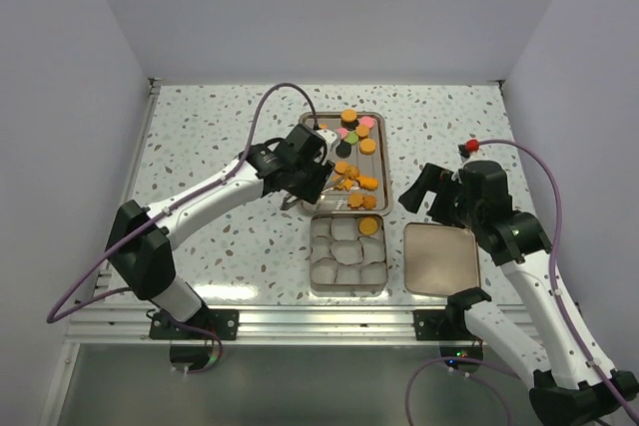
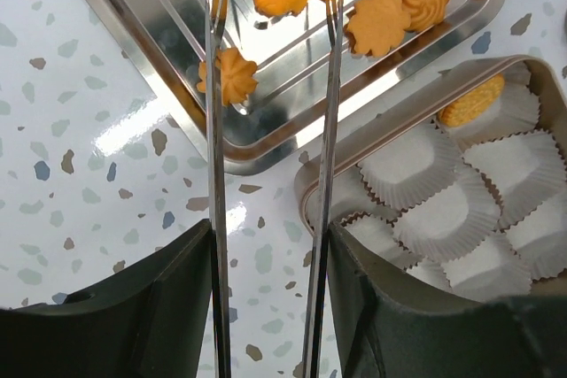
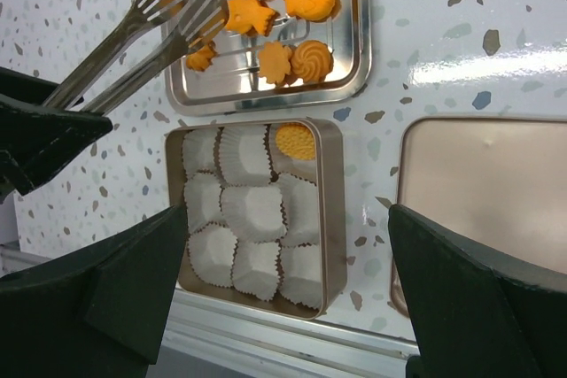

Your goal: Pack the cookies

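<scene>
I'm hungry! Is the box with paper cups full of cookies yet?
Nearly empty: the box holds one orange cookie in a corner cup; the other paper cups look bare.

Top view: you look down from high above the near edge onto the whole table (image 1: 200,127), from afar. Left wrist view: close, along the tongs (image 2: 213,174). Right wrist view: higher up. All three share the tray (image 1: 386,162), its orange cookies (image 1: 368,184) and the tin (image 1: 387,256).
</scene>
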